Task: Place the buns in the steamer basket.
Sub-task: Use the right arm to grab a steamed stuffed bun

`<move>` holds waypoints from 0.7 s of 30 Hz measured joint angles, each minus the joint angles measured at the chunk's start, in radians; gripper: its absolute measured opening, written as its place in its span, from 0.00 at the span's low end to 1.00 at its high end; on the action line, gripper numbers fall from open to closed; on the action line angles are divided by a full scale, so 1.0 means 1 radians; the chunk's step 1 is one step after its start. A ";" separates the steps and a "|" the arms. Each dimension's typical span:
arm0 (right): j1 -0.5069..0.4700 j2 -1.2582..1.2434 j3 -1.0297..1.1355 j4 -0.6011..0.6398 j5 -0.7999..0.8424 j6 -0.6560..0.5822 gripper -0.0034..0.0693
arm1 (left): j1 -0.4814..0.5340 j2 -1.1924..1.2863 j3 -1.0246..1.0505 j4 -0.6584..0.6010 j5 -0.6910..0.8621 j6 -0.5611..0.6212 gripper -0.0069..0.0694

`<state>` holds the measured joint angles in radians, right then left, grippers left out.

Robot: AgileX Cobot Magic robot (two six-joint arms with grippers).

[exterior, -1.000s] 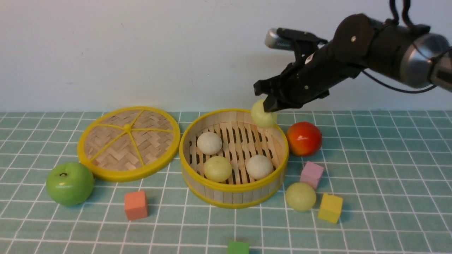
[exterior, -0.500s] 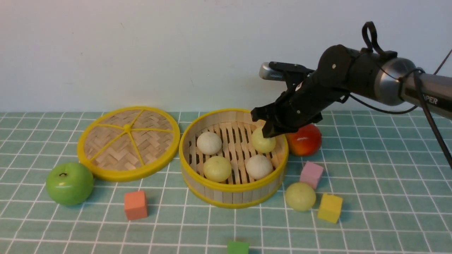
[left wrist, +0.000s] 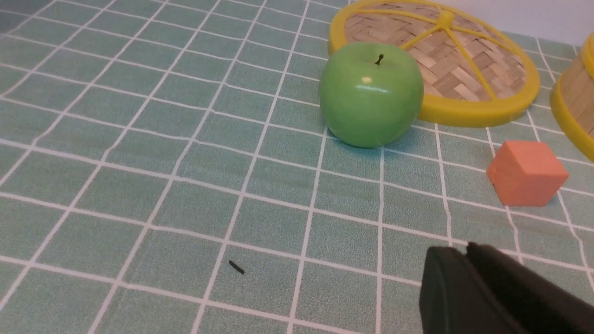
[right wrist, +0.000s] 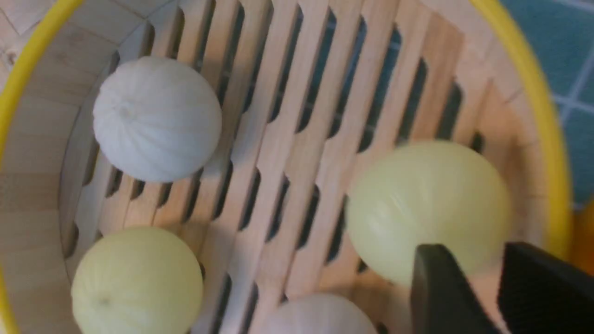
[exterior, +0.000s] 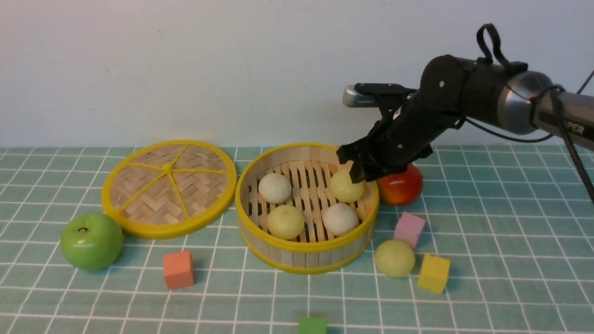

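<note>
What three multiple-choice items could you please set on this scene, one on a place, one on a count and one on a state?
1. Where is the bun outside the basket?
A. next to the pink cube and the yellow cube
B. left of the basket
C. behind the basket

2. How many buns lie in the basket?
A. two
B. four
C. five

3. How is the basket?
A. uncovered, with the lid flat beside it
B. covered by the lid
C. tipped on its side

Answers:
1 A: it rests with a cube behind it and another to its right.
2 B: two white and two yellow-green ones sit on the slats.
3 A: its floor shows, and the lid lies to its left.
</note>
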<state>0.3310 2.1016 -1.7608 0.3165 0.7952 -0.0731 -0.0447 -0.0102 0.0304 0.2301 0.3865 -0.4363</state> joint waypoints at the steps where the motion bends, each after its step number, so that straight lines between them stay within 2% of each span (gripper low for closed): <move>1: -0.001 -0.022 0.000 -0.015 0.013 0.008 0.46 | 0.000 0.000 0.000 0.000 0.000 0.000 0.17; 4: -0.007 -0.095 -0.001 -0.057 0.073 0.038 0.54 | 0.000 0.000 0.000 0.000 0.000 0.000 0.18; 8: -0.007 -0.168 0.020 -0.072 0.207 0.081 0.55 | 0.000 0.000 0.000 0.000 0.000 0.000 0.18; 10: 0.000 -0.179 0.047 -0.076 0.228 0.102 0.53 | 0.000 0.000 0.000 0.000 0.000 0.000 0.18; 17: 0.053 -0.187 0.286 -0.109 0.181 0.180 0.36 | 0.000 0.000 0.000 0.000 0.000 0.000 0.19; 21: 0.056 -0.187 0.344 -0.127 0.128 0.215 0.34 | 0.000 0.000 0.000 0.000 0.000 0.000 0.19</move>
<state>0.3869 1.9147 -1.4172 0.1893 0.9233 0.1422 -0.0447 -0.0102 0.0304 0.2301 0.3865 -0.4363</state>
